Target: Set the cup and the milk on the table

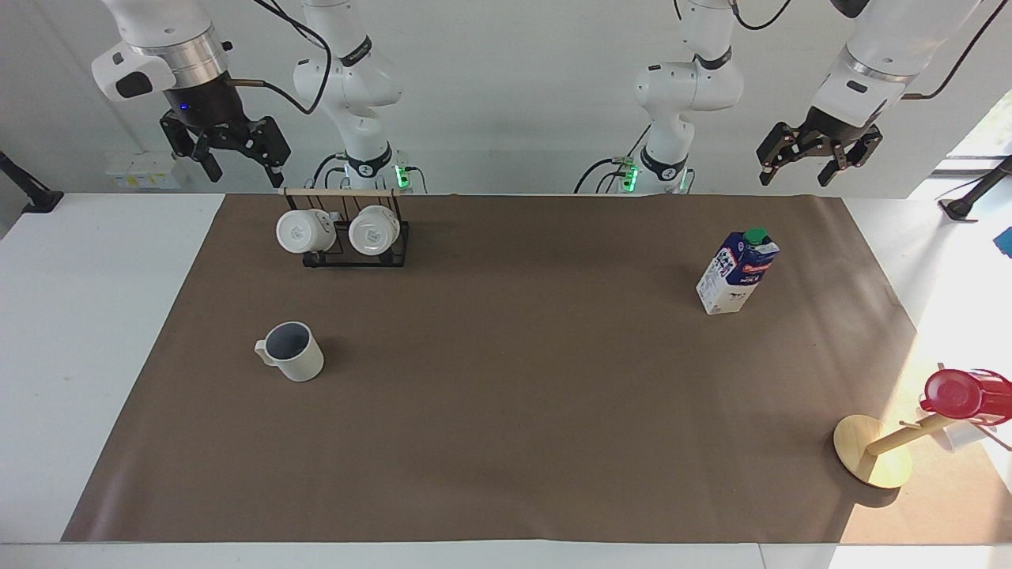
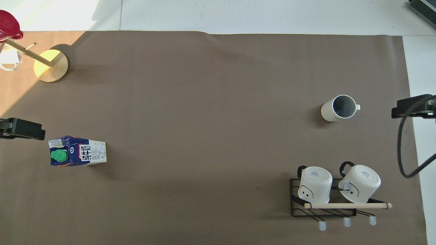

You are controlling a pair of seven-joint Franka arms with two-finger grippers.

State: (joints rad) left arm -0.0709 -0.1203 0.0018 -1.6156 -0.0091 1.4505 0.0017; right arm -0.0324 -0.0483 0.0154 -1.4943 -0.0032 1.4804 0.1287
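The off-white ribbed cup stands upright on the brown mat of the white table, toward the right arm's end; it also shows in the overhead view. The blue and white milk carton with its green cap stands upright on the mat toward the left arm's end, also seen from overhead. My right gripper hangs open and empty, high over the table's edge beside the cup. My left gripper hangs open and empty, high beside the carton.
A black wire rack with a wooden bar holds two glossy white mugs, nearer to the robots than the cup. A tilted wooden mug tree with a red cup stands at the left arm's end, farther out.
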